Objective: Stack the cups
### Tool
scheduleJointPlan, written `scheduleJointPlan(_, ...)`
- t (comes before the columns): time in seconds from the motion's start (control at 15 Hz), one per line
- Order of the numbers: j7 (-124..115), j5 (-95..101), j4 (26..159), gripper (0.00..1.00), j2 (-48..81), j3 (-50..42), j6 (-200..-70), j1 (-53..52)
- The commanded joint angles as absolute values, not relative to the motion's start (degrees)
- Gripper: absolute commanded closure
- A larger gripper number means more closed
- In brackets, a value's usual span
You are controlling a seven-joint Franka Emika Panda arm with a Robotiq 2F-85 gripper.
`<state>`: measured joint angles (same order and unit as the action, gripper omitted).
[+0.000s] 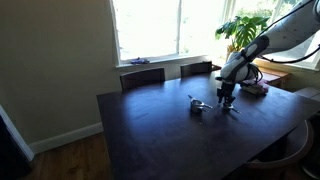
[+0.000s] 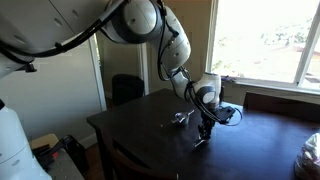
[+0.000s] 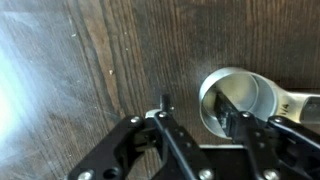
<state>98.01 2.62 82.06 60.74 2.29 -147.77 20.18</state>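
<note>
A shiny silver metal cup (image 3: 245, 92) with a short flat handle lies on the dark wooden table (image 3: 90, 70), right under my gripper (image 3: 200, 108). The gripper is open. One finger reaches inside the cup and the other stands outside its rim, so the cup wall sits between them. In both exterior views the gripper (image 1: 227, 100) (image 2: 204, 128) hangs low over the table. A nested stack of small silver cups stands a little apart from it. The cup below the gripper is mostly hidden by the fingers in those views.
Two dark chairs (image 1: 142, 77) (image 1: 196, 68) stand at the table's far side under the window. A potted plant (image 1: 245, 28) and a pinkish flat stack (image 1: 255, 90) sit behind the arm. The table edge (image 2: 100, 125) lies toward the door side.
</note>
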Motion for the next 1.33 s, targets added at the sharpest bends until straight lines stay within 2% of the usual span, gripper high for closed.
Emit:
scheduleJointPlan(0.0, 98.8, 3.2, 81.3, 0.8, 60.7, 3.0, -145.8, 20.7)
scheduleJointPlan(0.13, 99.0, 3.0, 80.7, 0.93, 60.8, 3.3, -144.6, 20.8)
scheduleJointPlan(0.4, 99.2, 2.8, 80.1, 0.99, 60.8, 3.3, -142.8, 20.8)
scheduleJointPlan(0.47, 99.0, 2.8, 79.6, 0.97, 60.8, 3.2, -141.8, 20.7)
scheduleJointPlan(1.27, 103.0, 2.4, 77.4, 0.97, 58.7, 4.2, -131.4, 19.8)
